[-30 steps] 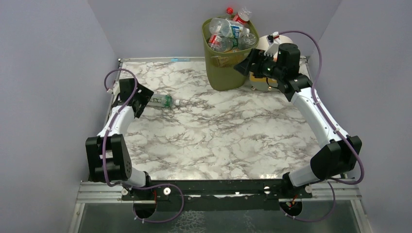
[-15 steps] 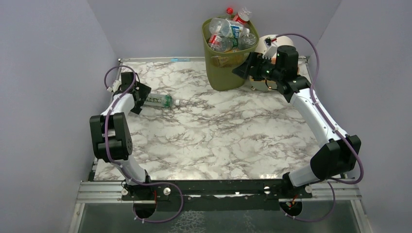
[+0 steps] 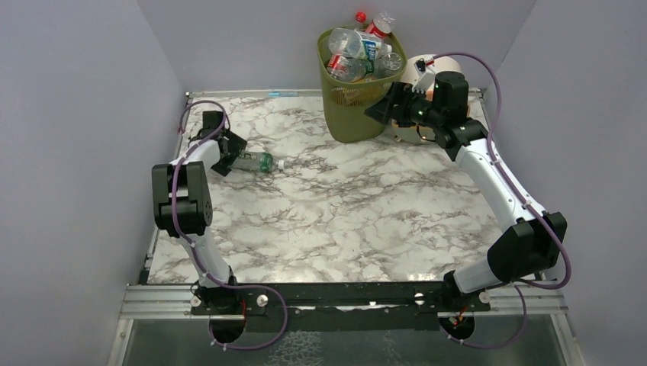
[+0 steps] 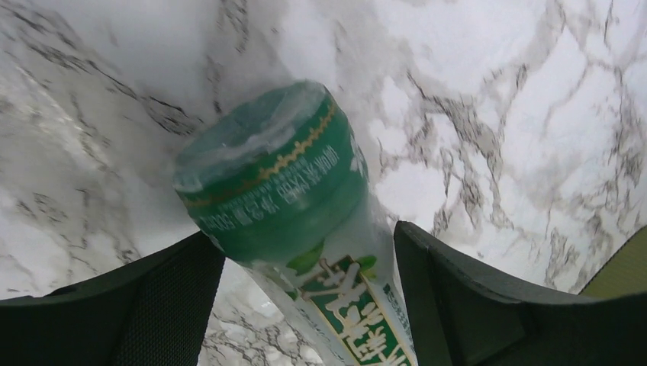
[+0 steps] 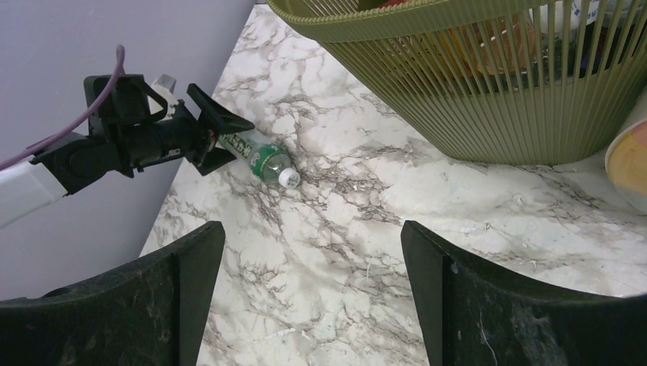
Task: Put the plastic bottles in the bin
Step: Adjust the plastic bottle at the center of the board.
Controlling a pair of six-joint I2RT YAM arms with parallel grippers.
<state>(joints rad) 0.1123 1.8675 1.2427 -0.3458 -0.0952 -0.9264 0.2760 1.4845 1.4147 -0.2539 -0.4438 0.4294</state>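
Near us is the marble table. Further out on the L side, one green bottle lies flat on it, cap end pointing away from the arm. The left gripper is down low w/ one jaw on each side of the bottle's label part, prob. so it can pinch & lift it. The jaws sit v. close to the plastic, but we can't tell if they squeeze it yet.

Further back on the R, the right gripper hangs in the air by the bin, jaws wide apart w/ nothing in them. We think it waits there to stay out of the way.

The bin stands at the far edge, stuffed w/ a pile of bottles. Some poke over the rim, so one more could roll off.

Hard to see:
- The green bottle's back end is under the gripper.
- Its cap doesn't show in the L wrist view.
- The cream drum is partly behind the R arm.
- We can't count the bottles deep in the bin.
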